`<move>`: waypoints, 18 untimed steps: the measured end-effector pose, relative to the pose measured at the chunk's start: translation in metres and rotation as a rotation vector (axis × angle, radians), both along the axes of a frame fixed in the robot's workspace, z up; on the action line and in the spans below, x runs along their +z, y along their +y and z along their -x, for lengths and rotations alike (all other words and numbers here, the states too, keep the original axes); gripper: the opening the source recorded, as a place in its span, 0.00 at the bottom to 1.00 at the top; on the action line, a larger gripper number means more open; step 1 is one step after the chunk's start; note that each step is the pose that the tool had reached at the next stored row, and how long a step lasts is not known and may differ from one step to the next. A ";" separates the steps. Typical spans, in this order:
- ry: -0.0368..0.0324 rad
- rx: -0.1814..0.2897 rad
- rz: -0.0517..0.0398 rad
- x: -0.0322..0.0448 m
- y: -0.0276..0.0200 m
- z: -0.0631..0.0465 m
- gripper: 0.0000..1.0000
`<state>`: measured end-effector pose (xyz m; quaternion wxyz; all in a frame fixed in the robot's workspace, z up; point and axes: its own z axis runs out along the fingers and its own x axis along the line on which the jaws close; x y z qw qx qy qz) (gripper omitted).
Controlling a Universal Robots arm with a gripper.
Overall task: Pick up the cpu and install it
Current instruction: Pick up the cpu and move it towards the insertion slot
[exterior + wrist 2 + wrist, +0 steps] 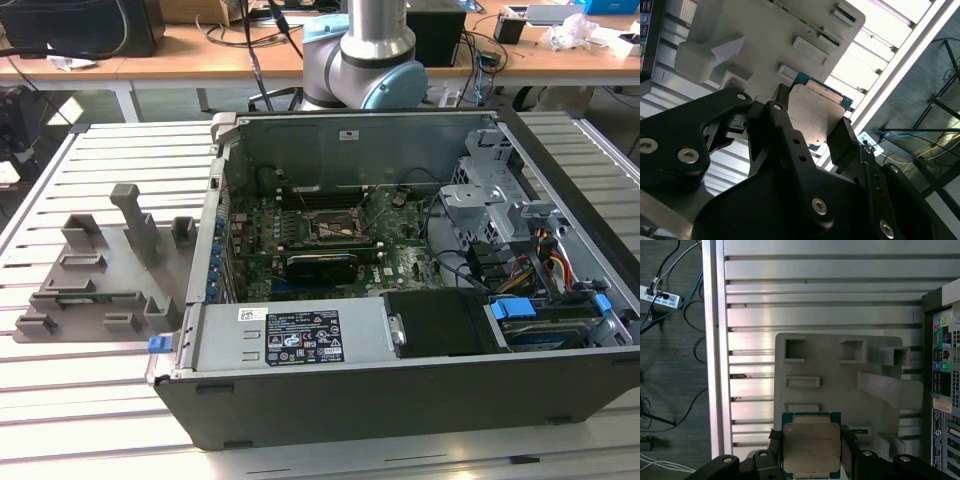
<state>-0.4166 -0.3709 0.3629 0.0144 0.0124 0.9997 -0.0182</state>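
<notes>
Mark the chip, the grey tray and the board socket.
chip (811, 447), first wrist view, metal top plate.
grey tray (840, 390), first wrist view, bare flat face.
socket (332, 228), exterior view, its middle.

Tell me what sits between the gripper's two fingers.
The cpu, metal top plate facing the camera, sits clamped between the gripper's fingers, above the grey holder tray; both wrist views show it.

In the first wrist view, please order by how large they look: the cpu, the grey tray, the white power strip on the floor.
1. tray
2. cpu; it is nearer the camera than the tray, which enlarges it
3. power strip; it lies farther off on the floor, so it looks smaller
</notes>
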 end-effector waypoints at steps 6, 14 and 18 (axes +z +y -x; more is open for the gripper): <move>0.0000 0.000 0.0000 0.0122 0.0000 0.000 0.55; 0.0001 0.000 -0.0001 0.0332 0.0000 0.000 0.55; 0.0001 0.000 -0.0006 0.0449 0.0000 0.000 0.55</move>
